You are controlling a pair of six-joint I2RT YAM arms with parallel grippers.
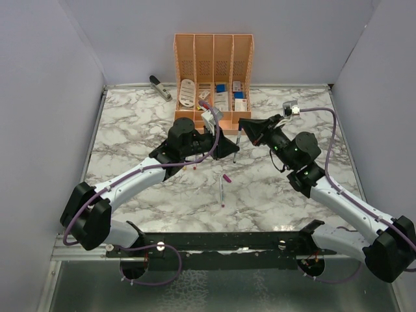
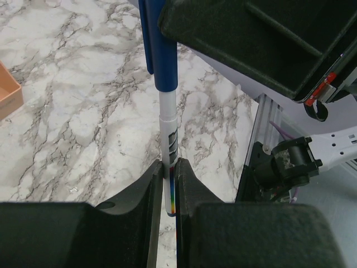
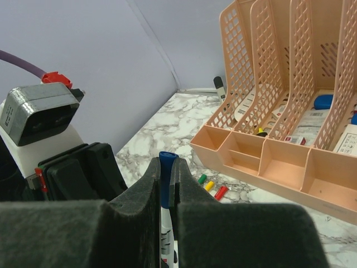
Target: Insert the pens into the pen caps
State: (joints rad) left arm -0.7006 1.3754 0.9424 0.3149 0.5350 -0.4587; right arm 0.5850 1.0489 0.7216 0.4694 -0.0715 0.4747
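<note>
On the marble tabletop [image 1: 130, 130], on the near side of both claws toward the arm bases, a loose pen [image 1: 221, 192] lies flat with a purple cap [image 1: 227, 176] just beside its far end; whether they touch is too small to tell

The left claw [image 2: 168, 167] is drawn narrow, its two dark fingers [image 2: 148, 190] pinching the barrel of a white pen [image 2: 168, 137] that runs upward across its tips. Over the pen's far end sits the blue cap [image 2: 163, 56], and there the right claw [image 3: 165, 167] meets it, closed tight on the cap's sides with the cap's rim standing just above its fingertips. The two claws face each other tip to tip above the table, with the pen bridging them

Beyond the right claw's tips and a little to their right, a green cap [image 3: 202, 179], a yellow cap [image 3: 210, 185] and a red cap [image 3: 221, 192] lie close together on the marble, near the front wall of the peach organiser [image 3: 262, 142]

Farther off, past the organiser's left end, a grey stapler [image 1: 160, 86] rests by the back wall
</note>
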